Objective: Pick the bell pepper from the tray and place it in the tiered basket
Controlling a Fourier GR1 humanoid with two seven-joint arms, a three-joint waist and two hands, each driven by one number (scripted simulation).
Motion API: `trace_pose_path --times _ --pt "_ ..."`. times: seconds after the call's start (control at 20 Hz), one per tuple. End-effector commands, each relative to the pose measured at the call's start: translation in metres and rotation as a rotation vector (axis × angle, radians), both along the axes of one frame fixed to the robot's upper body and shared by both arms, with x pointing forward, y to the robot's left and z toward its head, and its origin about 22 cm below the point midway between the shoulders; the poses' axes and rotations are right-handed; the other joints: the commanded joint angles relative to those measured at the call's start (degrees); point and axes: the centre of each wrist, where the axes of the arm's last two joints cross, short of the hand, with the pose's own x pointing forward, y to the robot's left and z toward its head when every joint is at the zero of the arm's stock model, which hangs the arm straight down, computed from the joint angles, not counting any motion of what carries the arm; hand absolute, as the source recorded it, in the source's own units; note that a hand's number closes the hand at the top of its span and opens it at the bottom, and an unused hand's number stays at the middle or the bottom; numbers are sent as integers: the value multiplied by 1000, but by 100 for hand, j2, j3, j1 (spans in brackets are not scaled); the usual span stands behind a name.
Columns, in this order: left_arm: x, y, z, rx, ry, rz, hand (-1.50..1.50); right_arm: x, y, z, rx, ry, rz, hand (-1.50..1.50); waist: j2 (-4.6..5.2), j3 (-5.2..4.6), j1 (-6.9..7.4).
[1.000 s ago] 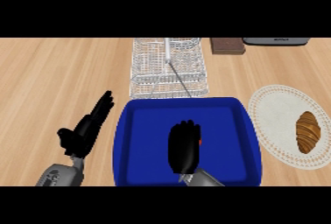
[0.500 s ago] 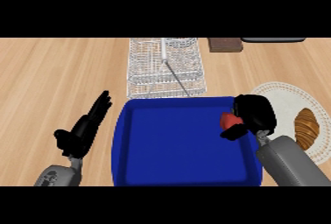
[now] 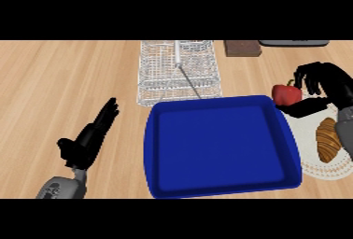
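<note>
A red bell pepper [image 3: 285, 94] with a green stem hangs just past the far right corner of the blue tray [image 3: 221, 145], above the counter. My right hand [image 3: 324, 91] is curled round its right side, thumb under it. The tray's inside is bare. The wire tiered basket [image 3: 178, 70] stands beyond the tray's far edge, left of the pepper. My left hand [image 3: 89, 137] rests open to the left of the tray, fingers pointing away from me.
A white plate [image 3: 324, 161] with a croissant [image 3: 328, 138] lies right of the tray, under my right forearm. A brown block [image 3: 242, 47] and a dark object [image 3: 292, 43] sit at the counter's far edge.
My right hand has lifted the bell pepper out of the tray and carried it right and away, past the tray's far right corner. The left hand has stayed still.
</note>
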Motion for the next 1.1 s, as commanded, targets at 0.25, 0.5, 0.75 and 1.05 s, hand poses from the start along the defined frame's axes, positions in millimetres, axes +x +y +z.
trace_pose_path --times 0.25,0.5,0.75,1.05 --pt "-12 -4 3 -5 -6 -23 0 29 18 94 183 -148 117 150 -18 -12 82" --pt "13 -7 3 12 1 9 0 42 82 145 213 -131 122 150 -9 -17 57" --pt "6 -10 6 -2 -6 -20 0 55 113 169 223 -110 130 150 -9 -15 51" --pt "5 0 -3 2 -21 -33 0 74 196 186 259 -63 127 150 13 -19 115"
